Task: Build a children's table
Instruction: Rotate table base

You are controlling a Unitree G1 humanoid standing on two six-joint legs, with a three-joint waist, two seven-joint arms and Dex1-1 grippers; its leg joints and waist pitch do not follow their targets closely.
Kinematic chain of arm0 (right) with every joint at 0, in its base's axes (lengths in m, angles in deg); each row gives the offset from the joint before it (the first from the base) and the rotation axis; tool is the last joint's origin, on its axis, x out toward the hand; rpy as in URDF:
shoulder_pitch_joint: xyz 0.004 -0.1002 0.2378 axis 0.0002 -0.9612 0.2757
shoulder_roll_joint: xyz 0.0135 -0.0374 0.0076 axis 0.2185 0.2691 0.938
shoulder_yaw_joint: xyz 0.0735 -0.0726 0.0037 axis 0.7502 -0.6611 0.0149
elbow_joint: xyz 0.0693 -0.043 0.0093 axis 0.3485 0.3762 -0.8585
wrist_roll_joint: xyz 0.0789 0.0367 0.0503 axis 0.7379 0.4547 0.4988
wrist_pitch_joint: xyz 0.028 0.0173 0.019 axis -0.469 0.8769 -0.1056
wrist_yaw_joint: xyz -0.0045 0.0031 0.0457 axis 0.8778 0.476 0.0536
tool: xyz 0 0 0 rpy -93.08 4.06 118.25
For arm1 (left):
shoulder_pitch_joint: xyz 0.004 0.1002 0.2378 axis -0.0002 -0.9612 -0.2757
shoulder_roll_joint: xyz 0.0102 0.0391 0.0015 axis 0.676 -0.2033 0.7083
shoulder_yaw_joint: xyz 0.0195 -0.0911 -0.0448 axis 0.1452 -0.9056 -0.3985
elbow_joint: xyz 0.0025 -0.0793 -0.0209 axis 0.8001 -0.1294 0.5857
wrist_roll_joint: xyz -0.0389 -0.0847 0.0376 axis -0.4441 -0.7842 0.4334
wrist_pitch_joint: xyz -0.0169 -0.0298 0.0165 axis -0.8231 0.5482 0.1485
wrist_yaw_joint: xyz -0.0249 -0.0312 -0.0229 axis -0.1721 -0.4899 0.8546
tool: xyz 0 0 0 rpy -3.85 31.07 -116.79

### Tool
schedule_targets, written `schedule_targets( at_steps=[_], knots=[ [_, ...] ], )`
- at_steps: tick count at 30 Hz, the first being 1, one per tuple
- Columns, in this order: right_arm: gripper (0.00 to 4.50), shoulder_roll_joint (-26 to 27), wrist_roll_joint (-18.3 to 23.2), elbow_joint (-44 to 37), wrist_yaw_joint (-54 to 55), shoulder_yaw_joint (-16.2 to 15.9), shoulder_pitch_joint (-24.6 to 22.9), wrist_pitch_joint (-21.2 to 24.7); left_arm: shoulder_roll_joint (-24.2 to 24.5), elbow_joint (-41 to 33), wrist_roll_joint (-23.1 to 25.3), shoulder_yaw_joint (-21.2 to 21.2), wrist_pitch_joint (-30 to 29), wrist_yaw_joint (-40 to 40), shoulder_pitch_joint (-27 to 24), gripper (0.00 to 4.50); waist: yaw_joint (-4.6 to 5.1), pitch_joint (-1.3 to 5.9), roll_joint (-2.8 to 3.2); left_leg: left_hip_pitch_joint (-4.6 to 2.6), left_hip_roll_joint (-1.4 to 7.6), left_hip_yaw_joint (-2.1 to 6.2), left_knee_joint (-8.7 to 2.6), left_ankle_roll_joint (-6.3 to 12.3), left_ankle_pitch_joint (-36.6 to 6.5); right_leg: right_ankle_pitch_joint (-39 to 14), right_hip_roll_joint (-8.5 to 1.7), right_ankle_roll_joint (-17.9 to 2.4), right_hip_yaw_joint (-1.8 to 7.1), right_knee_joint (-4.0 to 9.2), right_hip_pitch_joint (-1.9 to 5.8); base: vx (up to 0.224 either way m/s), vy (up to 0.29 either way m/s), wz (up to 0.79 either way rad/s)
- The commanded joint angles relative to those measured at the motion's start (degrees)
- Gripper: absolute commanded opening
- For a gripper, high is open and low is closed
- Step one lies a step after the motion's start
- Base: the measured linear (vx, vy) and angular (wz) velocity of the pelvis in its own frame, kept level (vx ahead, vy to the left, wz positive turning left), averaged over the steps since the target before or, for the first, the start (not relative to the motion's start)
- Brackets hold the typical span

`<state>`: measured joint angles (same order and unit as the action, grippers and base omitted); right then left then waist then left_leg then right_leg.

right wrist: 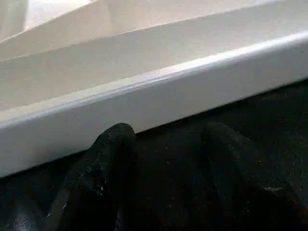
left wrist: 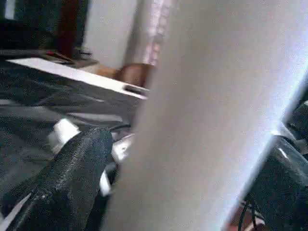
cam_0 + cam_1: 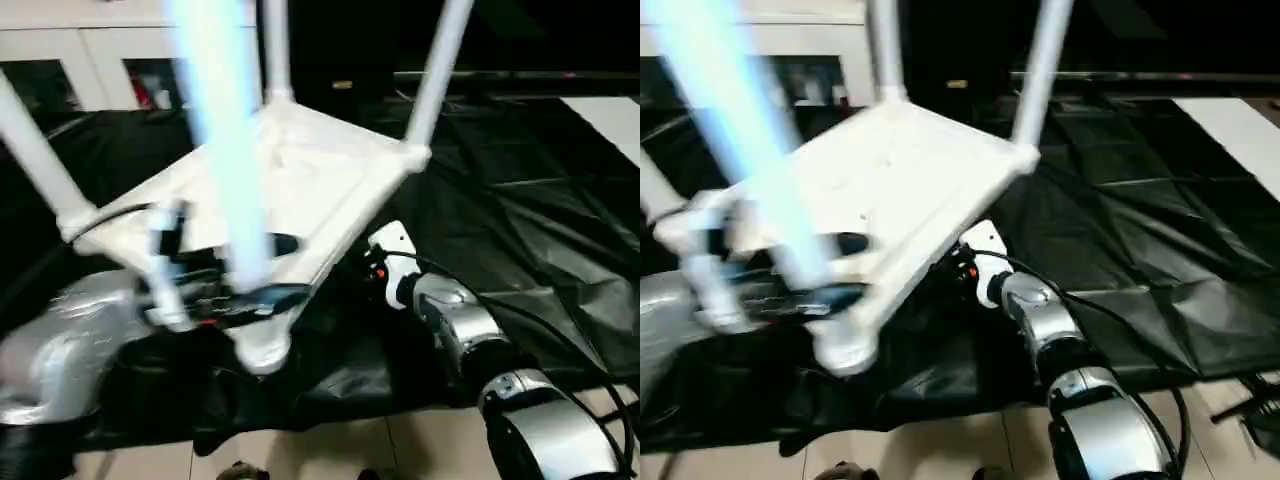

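Observation:
The children's table lies upside down and tilted on the black cloth, its white tabletop (image 3: 300,170) ribbed side up. White legs stand in its corner sockets: a near one (image 3: 225,150), a far left one (image 3: 30,140) and two at the back (image 3: 440,60). My left gripper (image 3: 245,295) straddles the near leg just above its socket, one black finger (image 2: 72,178) on each side, jaws wide open. My right gripper (image 1: 167,129) reaches under the tabletop's right rim (image 1: 159,96), fingers apart, nothing between them, tips at the rim's lower edge.
The work table (image 3: 520,230) is draped in wrinkled black cloth, with its near edge over a pale tiled floor (image 3: 330,450). White cabinets (image 3: 90,60) stand at the back left. A white board (image 3: 1240,130) lies at the far right. Cables (image 3: 560,340) loop along my right forearm.

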<state>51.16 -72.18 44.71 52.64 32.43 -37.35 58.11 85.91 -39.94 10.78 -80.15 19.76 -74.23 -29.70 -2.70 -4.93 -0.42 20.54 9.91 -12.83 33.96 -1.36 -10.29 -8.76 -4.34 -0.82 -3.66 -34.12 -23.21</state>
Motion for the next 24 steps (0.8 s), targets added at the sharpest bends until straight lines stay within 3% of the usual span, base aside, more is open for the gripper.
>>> schedule_targets(
  at_steps=[1, 4, 5, 12, 15, 21, 24],
  knots=[
    [2.67, 2.5, -0.5, 0.4, -0.7, -1.2, 1.9, -1.7, -2.2, 2.0, 2.7, 4.6, 2.6, 0.8, 2.2, 4.47, -0.03, 3.71, 0.39, -0.79, 3.49, 2.64, -4.6, -2.17, -19.4, -24.1, -4.31, -11.6, 3.21, 4.37, 1.96, 0.0, 0.0, 0.0],
    [2.67, 3.2, -1.2, 2.3, -0.4, -1.0, 2.8, -3.1, -5.2, 6.4, 5.8, 7.9, 5.9, 1.4, 5.8, 4.47, 0.19, 3.69, 0.44, -1.05, 3.43, 2.67, -4.42, -1.94, -20.2, -25.9, -4.47, -11.3, 3.2, 4.71, 1.78, 0.0, 0.0, 0.0],
    [2.67, 3.2, -1.2, 2.6, -0.3, -1.0, 3.0, -3.3, -6.1, 8.1, 6.9, 8.6, 7.1, 1.5, 7.0, 4.47, 0.48, 3.69, 0.3, -0.66, 3.47, 2.9, -4.53, -1.79, -20.0, -26.1, -4.57, -11.1, 3.13, 4.67, 2.12, 0.0, 0.0, 0.0],
    [2.67, 3.5, -1.3, 3.4, -1.1, -0.5, 3.6, -3.9, -9.1, 14.1, 11.3, 10.8, 11.9, 2.4, 10.5, 4.47, 0.59, 4.03, 0.54, -0.71, 3.56, 2.56, -4.35, -0.7, -17.8, -20.1, -4.25, -13.7, 3.01, 4.07, 2.25, 0.0, 0.0, 0.0],
    [2.67, 4.2, -1.6, 4.0, -2.2, -0.6, 3.8, -4.5, -10.8, 17.9, 14.4, 12.6, 15.4, 3.1, 12.2, 4.47, 0.53, 3.99, 0.68, -0.77, 3.63, 2.51, -4.35, -0.63, -18.3, -20.1, -4.22, -13.9, 2.99, 4.16, 2.16, 0.0, 0.0, 0.0],
    [2.67, 3.8, -2.4, 5.3, 3.3, 0.7, 4.6, -6.2, -11.0, 29.9, 23.0, 12.0, 23.1, 12.0, 16.6, 4.47, 0.74, 3.9, 0.74, -0.92, 3.48, 2.88, -4.44, -1.13, -20.5, -22.5, -4.38, -12.7, 2.91, 4.63, 2.02, 0.0, 0.0, 0.0],
    [2.67, 2.9, -1.6, 5.0, 2.4, 1.8, 4.4, -6.0, -9.9, 34.1, 25.8, 11.3, 26.2, 13.3, 17.6, 4.47, 0.7, 4.04, 0.87, -0.89, 3.54, 2.86, -4.42, -0.98, -20.4, -21.8, -4.5, -13.0, 2.91, 4.57, 2.11, 0.0, 0.0, 0.0]
  ],
)
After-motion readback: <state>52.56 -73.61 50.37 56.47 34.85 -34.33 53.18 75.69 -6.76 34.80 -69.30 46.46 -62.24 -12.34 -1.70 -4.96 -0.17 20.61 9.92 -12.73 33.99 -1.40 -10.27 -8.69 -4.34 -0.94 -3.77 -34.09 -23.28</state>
